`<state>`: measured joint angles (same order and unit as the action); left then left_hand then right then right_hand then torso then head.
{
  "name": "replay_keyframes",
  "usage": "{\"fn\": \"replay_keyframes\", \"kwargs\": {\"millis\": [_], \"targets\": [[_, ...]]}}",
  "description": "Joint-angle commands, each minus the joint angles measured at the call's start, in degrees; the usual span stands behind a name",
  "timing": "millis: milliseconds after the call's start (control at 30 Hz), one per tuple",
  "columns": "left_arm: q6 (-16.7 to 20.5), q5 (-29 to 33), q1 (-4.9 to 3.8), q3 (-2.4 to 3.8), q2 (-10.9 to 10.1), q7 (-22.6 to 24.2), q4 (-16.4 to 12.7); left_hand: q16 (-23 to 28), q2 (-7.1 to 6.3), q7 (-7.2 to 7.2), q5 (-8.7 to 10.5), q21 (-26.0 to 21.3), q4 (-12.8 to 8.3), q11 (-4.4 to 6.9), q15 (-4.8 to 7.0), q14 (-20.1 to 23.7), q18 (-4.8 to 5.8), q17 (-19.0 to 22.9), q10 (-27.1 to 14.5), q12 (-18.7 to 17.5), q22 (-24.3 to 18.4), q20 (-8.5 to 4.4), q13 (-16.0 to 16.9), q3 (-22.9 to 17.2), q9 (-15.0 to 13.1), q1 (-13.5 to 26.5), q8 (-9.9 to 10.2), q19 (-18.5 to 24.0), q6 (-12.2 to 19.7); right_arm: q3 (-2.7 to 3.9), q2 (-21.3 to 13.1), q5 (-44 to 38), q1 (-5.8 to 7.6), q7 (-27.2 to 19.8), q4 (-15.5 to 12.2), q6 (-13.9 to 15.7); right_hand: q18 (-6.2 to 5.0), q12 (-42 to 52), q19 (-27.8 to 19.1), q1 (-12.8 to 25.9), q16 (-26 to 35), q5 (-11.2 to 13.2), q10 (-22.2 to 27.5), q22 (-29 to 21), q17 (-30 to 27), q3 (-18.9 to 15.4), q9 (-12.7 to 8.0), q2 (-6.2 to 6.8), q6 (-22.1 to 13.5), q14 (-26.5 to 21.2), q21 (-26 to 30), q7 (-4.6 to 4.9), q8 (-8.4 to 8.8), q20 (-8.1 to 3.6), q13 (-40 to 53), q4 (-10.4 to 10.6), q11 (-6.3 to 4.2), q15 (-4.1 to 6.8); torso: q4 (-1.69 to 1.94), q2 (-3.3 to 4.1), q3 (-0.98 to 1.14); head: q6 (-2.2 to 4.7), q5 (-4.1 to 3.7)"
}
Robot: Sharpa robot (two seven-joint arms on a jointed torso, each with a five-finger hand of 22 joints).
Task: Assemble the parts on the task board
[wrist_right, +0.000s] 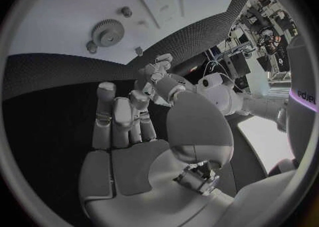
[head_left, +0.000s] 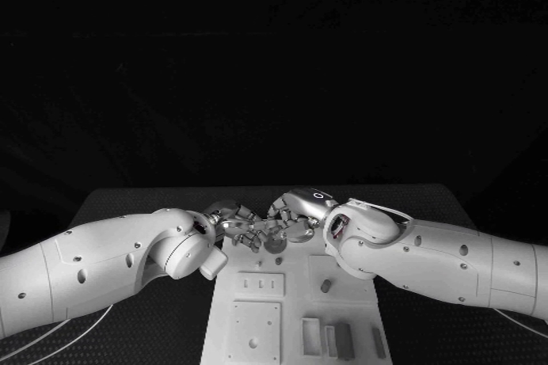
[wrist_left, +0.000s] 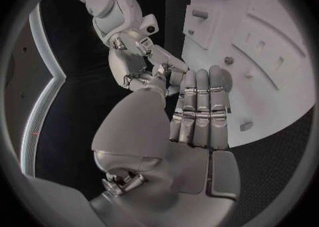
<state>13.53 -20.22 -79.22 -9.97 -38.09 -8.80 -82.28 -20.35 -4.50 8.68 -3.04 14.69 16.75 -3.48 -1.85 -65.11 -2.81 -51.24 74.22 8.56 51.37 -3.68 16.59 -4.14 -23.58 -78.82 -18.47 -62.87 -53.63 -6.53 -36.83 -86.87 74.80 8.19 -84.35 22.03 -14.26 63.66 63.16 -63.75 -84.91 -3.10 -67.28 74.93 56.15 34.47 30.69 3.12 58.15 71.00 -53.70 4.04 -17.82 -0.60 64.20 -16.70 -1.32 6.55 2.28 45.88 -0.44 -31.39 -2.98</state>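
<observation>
The white task board (head_left: pixel 343 302) runs down the middle of the table. Both hands hover over its far end, fingertips close together. My left hand (head_left: pixel 234 222) has its fingers (wrist_left: pixel 199 104) stretched straight and side by side, with nothing in them. My right hand (head_left: pixel 294 216) has bent fingers (wrist_right: pixel 116 120) and an empty palm. A grey gear (wrist_right: pixel 106 31) lies flat on the board just below the hands (head_left: pixel 274 240), apart from both. A small round part (wrist_right: pixel 126 10) and an oval part (head_left: pixel 325 286) lie loose on the board.
Nearer me, the board carries a slotted plate (head_left: pixel 260 283), a square plate (head_left: pixel 253 321) and several upright blocks (head_left: pixel 340 340). Black table mat (head_left: pixel 137 203) lies on both sides. My two forearms flank the board.
</observation>
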Motion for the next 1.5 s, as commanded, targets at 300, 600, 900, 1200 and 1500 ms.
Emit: {"fn": "replay_keyframes", "kwargs": {"millis": [300,600,900,1200,1500], "targets": [[-0.41,0.42,0.04,0.04,0.72,-0.15,-0.11,0.15,0.64,-0.36,0.24,0.26,-0.08,0.19,0.20,-0.16,-1.23,-0.39,0.09,0.35,0.32,-0.30,0.40,-0.36,-0.05,-0.05,-0.17,-0.04,-0.72,0.13,1.13,-0.76,-0.05,-0.44,-0.53,0.00,-0.74,-0.13,0.15,-0.02,-0.37,-0.16,-0.31,0.93,0.21,0.29,1.87,-0.38,2.80,0.45,-0.20,0.82,-1.27,-0.46,-0.06,0.00,-0.07,0.29,0.07,0.00,-0.07,-0.17,-0.18],[0.51,1.56,0.07,0.04,0.81,-0.05,0.24,0.17,0.74,-0.37,0.24,0.28,-0.04,0.21,0.22,-0.22,-1.22,-0.52,0.11,0.37,0.42,-0.31,0.54,-0.35,-0.04,0.10,-0.16,-0.09,-0.74,0.14,1.29,-0.80,-0.13,-0.56,-0.75,-0.34,-0.74,-0.14,0.19,-0.06,-0.38,-0.16,-0.33,0.93,0.23,0.26,1.88,-0.36,2.82,0.51,-0.21,0.82,-1.27,-0.50,-0.05,-0.01,-0.08,0.31,-0.03,-0.04,-0.08,-0.27,-0.18],[-0.24,2.14,0.08,0.04,0.88,0.21,0.21,0.32,1.79,-0.41,0.24,0.24,-0.02,0.24,0.26,-0.29,-1.23,-0.90,0.06,0.36,0.68,-0.37,0.99,-0.57,-0.01,0.92,-0.16,-0.10,-0.82,0.14,1.54,-0.80,-0.25,-0.45,-0.31,-0.58,-0.74,-0.14,0.21,-0.08,-0.38,-0.16,-0.35,0.92,0.22,0.24,1.89,-0.36,2.83,0.53,-0.22,0.82,-1.27,-0.52,-0.04,0.00,-0.08,0.33,0.06,-0.03,-0.08,-0.33,-0.30],[-1.57,2.05,0.09,0.04,0.59,-0.13,0.12,0.29,3.35,-1.15,0.06,0.61,-0.43,0.80,0.77,-1.34,-1.27,-2.14,0.88,0.78,1.71,-0.82,2.39,-1.20,-0.12,-2.62,-0.72,-0.72,-2.34,0.14,1.55,-1.29,-0.29,-0.17,0.16,-0.32,-0.74,-0.15,0.23,-0.09,-0.39,-0.16,-0.36,0.92,0.27,0.23,1.90,-0.38,2.83,0.58,-0.22,0.82,-1.27,-0.54,-0.03,0.00,-0.08,0.34,0.05,-0.02,-0.04,-0.40,-0.32],[-1.23,2.05,0.13,0.04,0.33,-0.06,0.15,-1.01,5.13,-1.90,0.03,1.19,-0.74,1.47,1.51,-2.36,-1.07,-3.59,2.03,1.25,3.52,-1.54,4.62,-2.10,-0.14,-8.31,-1.05,-1.61,-4.07,0.14,1.51,-1.29,-0.43,-0.23,0.35,-0.56,-0.74,-0.16,0.25,-0.12,-0.40,-0.16,-0.38,0.91,0.32,0.22,1.92,-0.37,2.85,0.63,-0.22,0.81,-1.27,-0.56,-0.02,0.00,-0.09,0.35,0.02,-0.04,-0.03,-0.55,-0.21]]}}
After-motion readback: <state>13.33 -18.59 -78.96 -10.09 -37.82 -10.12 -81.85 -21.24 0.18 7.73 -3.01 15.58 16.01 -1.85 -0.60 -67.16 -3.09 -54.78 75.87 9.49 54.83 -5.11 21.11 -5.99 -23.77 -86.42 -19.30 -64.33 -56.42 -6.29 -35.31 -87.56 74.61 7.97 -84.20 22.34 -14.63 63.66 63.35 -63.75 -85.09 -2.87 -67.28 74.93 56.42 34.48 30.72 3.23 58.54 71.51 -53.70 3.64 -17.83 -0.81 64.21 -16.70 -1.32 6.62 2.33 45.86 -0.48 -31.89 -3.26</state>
